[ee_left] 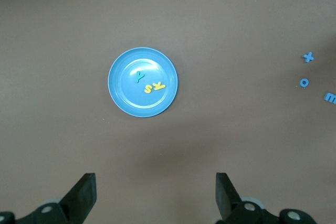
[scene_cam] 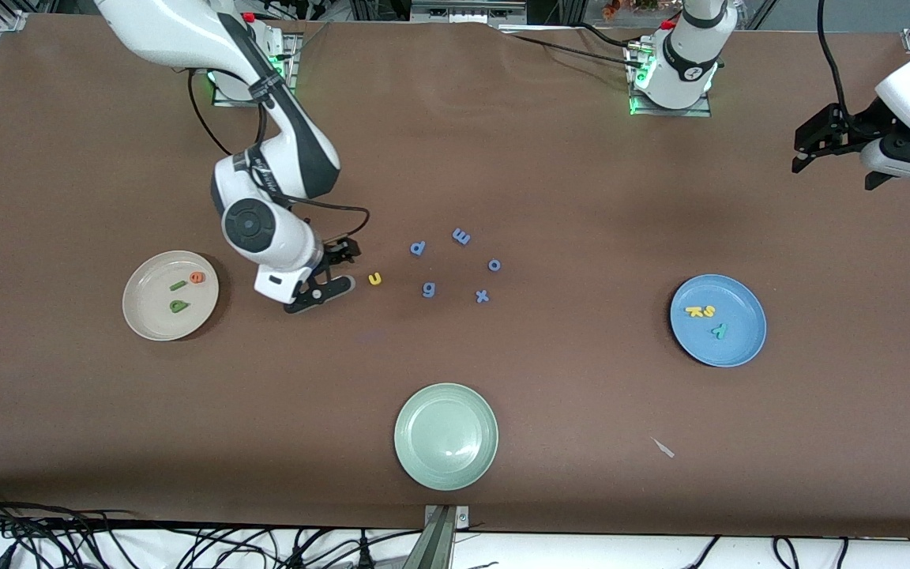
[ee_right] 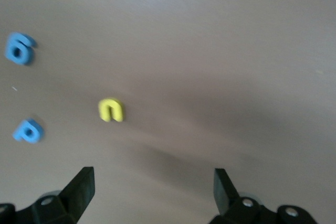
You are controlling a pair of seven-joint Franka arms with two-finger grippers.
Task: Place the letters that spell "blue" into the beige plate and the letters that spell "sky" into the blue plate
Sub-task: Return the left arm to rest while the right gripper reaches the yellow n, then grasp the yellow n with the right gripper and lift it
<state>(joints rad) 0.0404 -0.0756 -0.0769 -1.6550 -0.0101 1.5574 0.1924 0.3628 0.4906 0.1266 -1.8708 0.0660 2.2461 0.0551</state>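
The beige plate (scene_cam: 145,314) holds a green b (scene_cam: 179,306), a thin green l (scene_cam: 178,285) and an orange e (scene_cam: 197,277). A yellow u (scene_cam: 375,278) (ee_right: 111,110) lies on the brown table between that plate and the blue letters. My right gripper (scene_cam: 344,269) (ee_right: 152,187) is open and empty, low over the table just beside the u on the beige plate's side. The blue plate (scene_cam: 743,341) (ee_left: 125,97) holds a yellow k (scene_cam: 693,311), a yellow s (scene_cam: 708,310) and a teal y (scene_cam: 720,331). My left gripper (scene_cam: 834,170) (ee_left: 155,192) waits open, high over the table's left-arm end.
Several blue letters (scene_cam: 428,290) lie scattered mid-table, just past the u toward the left arm's end. A pale green plate (scene_cam: 445,436) sits near the front edge. A small white scrap (scene_cam: 664,448) lies between it and the blue plate.
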